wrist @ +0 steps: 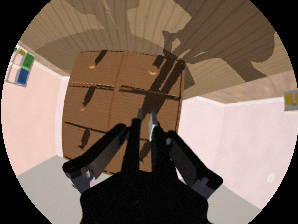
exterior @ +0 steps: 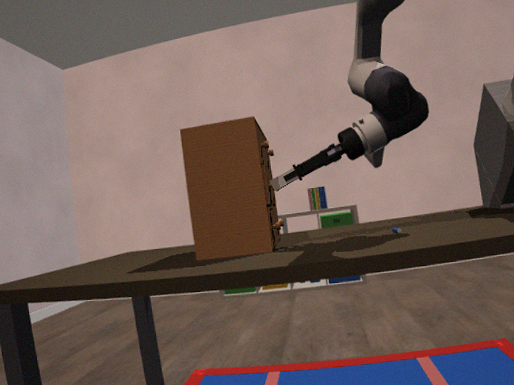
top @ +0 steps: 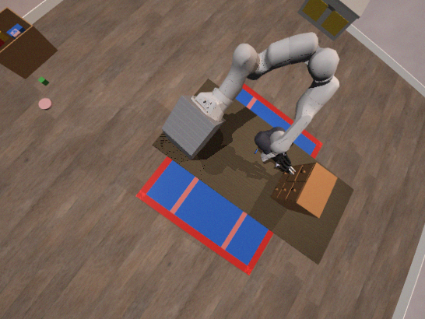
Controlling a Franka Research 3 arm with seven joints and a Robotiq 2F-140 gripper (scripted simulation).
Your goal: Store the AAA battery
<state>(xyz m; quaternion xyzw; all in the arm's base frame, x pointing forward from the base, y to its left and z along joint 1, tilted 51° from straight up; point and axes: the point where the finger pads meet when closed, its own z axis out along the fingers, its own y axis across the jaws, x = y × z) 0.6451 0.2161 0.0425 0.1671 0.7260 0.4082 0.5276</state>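
Note:
The small wooden chest point(top: 305, 188) stands on the dark table, all its drawers pushed in; it also shows in the exterior view point(exterior: 229, 189) and the wrist view point(wrist: 123, 110). My gripper point(exterior: 276, 184) slants down to the chest's front at the middle row, in the right column as the wrist view point(wrist: 145, 119) shows it. Its fingers are nearly together around that drawer's small knob, which they hide. The AAA battery point(top: 255, 151), small and blue, lies on the table behind the gripper, well away from the chest; it also shows in the exterior view point(exterior: 396, 229).
The arm's grey base block point(top: 191, 126) stands at the far table corner. Other drawer knobs point(exterior: 265, 144) stick out above and below the fingers. A blue and red mat point(top: 206, 214) lies on the floor beside the table.

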